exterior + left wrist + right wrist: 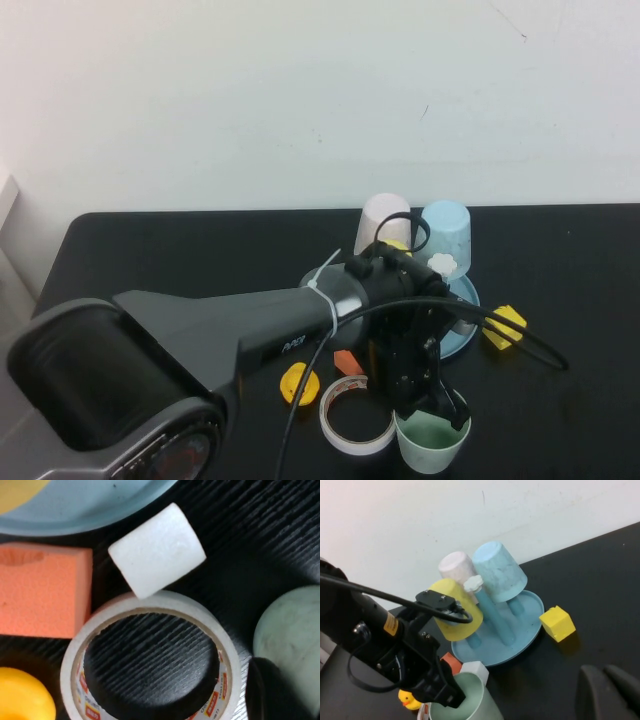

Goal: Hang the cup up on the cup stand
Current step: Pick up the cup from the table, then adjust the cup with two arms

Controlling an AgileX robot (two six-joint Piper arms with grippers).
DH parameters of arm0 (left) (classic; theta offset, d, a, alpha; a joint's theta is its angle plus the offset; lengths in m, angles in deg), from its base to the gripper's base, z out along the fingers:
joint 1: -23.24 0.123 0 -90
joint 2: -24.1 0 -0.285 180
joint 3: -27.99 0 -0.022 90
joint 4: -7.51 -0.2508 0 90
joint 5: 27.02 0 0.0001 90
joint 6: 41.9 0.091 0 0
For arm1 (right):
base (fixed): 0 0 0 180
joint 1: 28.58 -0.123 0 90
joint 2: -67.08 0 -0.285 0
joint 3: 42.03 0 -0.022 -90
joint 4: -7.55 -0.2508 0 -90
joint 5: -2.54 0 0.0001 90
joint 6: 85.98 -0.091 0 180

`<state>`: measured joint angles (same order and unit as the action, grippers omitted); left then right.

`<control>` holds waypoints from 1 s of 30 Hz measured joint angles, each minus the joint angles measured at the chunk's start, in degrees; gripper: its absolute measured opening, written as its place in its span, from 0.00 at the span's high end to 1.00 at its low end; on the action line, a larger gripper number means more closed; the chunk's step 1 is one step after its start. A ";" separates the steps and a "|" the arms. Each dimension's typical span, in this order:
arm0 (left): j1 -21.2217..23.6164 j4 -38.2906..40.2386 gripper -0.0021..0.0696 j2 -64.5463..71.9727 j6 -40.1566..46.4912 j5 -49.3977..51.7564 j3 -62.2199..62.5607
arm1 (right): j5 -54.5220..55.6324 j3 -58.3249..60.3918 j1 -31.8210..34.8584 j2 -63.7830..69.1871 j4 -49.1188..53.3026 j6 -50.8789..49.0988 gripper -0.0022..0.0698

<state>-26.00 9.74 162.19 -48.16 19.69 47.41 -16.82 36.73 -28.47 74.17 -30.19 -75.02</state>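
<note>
The cup (433, 441) stands upright at the table's near edge, just beside the tape roll (357, 414); left gripper (437, 408) clamped on its rim, grasp step; next: lift, invert, carry to the free peg (442, 265) on the cup stand (462, 335); right gripper (610, 692) parked aside, fingers together.

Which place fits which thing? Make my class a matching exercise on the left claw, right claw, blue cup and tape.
1 left claw
2 right claw
3 blue cup
4 tape

a upturned on the stand
b lying flat beside the cup
c at the cup's rim
d shut, away from the stand

Pairs: 1c, 2d, 3a, 4b
</note>
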 joint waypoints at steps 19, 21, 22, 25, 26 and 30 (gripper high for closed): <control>0.00 -18.19 0.96 -31.34 0.50 -5.35 -17.14 | 0.53 0.00 0.00 0.00 -6.73 0.99 0.97; 0.00 -22.20 0.96 -38.08 -3.90 -11.64 -24.78 | 0.44 0.00 0.00 0.00 -11.92 4.42 0.97; 0.00 -24.80 0.96 -41.41 -6.62 -15.13 -28.65 | 0.44 0.00 0.00 0.00 -15.86 7.48 0.97; 0.00 -35.77 0.96 -50.19 -16.48 -25.50 -39.25 | 0.04 0.00 0.00 0.00 -31.12 19.97 0.97; 0.00 -41.12 0.96 -52.46 -19.70 -28.77 -41.53 | -0.48 0.00 0.00 0.00 -35.48 23.99 0.97; 0.00 -64.01 0.96 -60.92 -37.76 -35.32 -47.78 | -3.51 0.00 -0.12 2.37 -54.32 40.34 0.97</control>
<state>-26.00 -54.27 101.27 -85.92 -15.63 -0.37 -20.32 36.73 -28.58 76.54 -84.50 -34.68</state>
